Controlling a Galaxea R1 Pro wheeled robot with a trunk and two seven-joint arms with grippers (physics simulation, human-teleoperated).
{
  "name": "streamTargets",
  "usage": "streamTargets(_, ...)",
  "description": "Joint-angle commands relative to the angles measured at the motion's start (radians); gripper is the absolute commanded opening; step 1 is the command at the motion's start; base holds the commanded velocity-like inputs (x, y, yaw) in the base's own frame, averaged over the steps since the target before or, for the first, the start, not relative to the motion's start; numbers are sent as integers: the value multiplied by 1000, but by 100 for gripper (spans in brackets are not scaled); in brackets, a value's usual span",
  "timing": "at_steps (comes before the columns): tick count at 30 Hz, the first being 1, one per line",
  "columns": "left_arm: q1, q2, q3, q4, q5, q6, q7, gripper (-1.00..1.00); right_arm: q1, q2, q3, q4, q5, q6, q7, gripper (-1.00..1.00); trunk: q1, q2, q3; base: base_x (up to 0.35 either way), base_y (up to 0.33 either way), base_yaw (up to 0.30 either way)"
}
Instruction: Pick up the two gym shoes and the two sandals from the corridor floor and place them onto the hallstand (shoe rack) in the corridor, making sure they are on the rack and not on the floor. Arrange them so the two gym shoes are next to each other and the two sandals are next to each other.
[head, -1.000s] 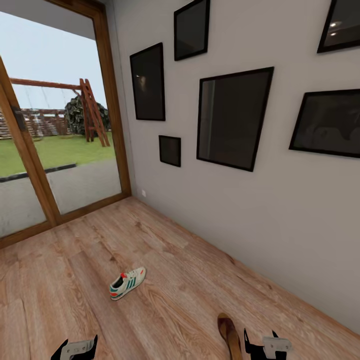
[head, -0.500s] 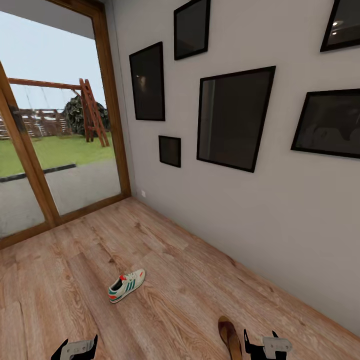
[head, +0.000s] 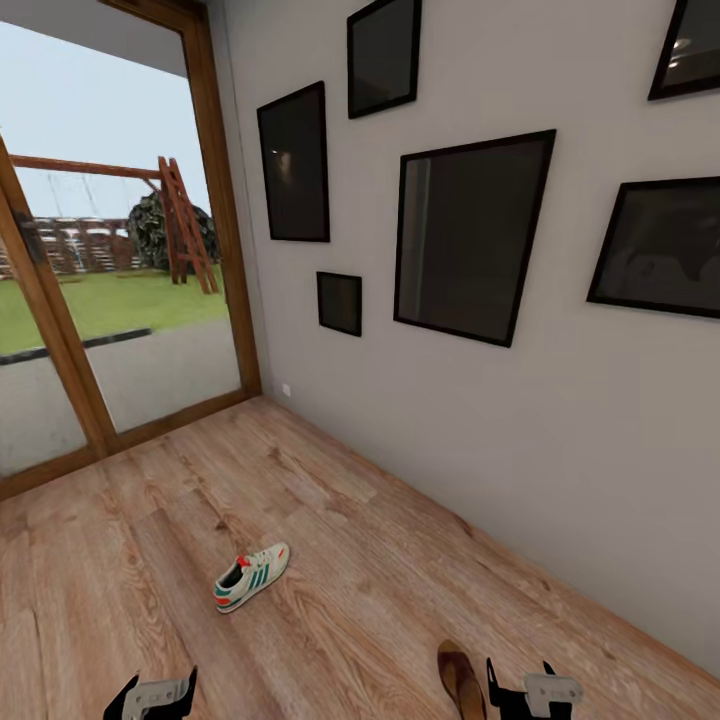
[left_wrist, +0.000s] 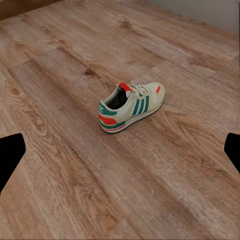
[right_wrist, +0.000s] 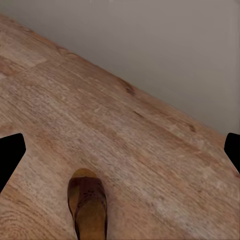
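Gym shoe (head: 251, 577) and sandal (head: 461, 678) on corridor floor (head: 330, 520)

Open floor (head: 120, 560) around 1 gym shoe (head: 251, 577); sandal (head: 460, 680) seemingly unobstructed.

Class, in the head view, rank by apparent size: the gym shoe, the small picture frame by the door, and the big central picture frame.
1. Big central picture frame
2. Small picture frame
3. Gym shoe, close to the small frame in apparent size; their distances from the camera differ, so true size stays unsure.

A brown sandal (right_wrist: 88, 206) lies on the plank floor (right_wrist: 150, 150) near a grey wall (right_wrist: 165, 55).
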Motion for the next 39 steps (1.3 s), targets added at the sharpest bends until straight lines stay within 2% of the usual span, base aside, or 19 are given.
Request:
streamTargets(1,-2,-1,8,-2,-10,-3,-5,100,-1,0,4,0,4,-1,-8,100,0,0,-1,20,0,0)
streamTargets(5,-5,-1,6,-13,-10,3,-9,100,-1,1,5,-9,5,6,-7,100,0,0,-1,12,0,0)
streamTargets(9,-18,-1,4,-30,-10,10,-11,100,-2,1,5,-61,5,52,-7,100,0,0,-1,4,0,0)
streamTargets(10,-75,0,3,-72,-9,54,-13,100,-2,1,5,-183,4,193,-7,100,0,0,-1,0,0,0)
streamTargets(12,-99,0,3,-91,-10,89,-13,100,-2,1,5,-232,3,255,-6,100,0,0,-1,0,0,0)
streamTargets(13,-120,-1,3,-113,-10,130,-14,100,-2,1,5,-278,3,317,-5,100,0,0,-1,0,0,0)
streamTargets(14,-131,-1,3,-126,-10,152,-15,100,-2,1,5,-300,3,347,-5,100,0,0,-1,0,0,0)
streamTargets(15,-190,-3,2,-221,-9,288,-18,100,-2,2,5,-423,2,504,-4,100,0,0,-1,0,0,0)
streamTargets(22,-232,-14,1,-308,-9,378,-22,100,-2,1,4,-481,0,563,-4,100,0,0,-1,0,0,0)
streamTargets(23,-239,-16,-2,-357,-11,401,-35,100,-2,1,4,-487,-1,572,-4,100,0,0,-1,0,0,0)
streamTargets(26,-239,-18,-15,-380,-13,409,-46,100,-2,0,3,-489,-1,575,-4,100,0,0,-1,0,0,0)
streamTargets(32,-237,-19,-67,-398,-14,414,-55,100,-2,-1,5,-491,-1,575,-3,100,0,0,-1,0,0,0)
streamTargets(35,-237,-21,-108,-400,-14,414,-57,100,-2,-2,5,-491,-1,575,-2,100,0,0,-1,0,0,0)
streamTargets(36,-237,-21,-150,-399,-12,417,-58,100,-2,-3,5,-491,-1,575,1,100,0,0,-1,0,0,0)
streamTargets(39,-238,-21,-172,-398,-11,420,-57,100,-2,-5,4,-490,0,576,5,100,0,0,-1,0,0,0)
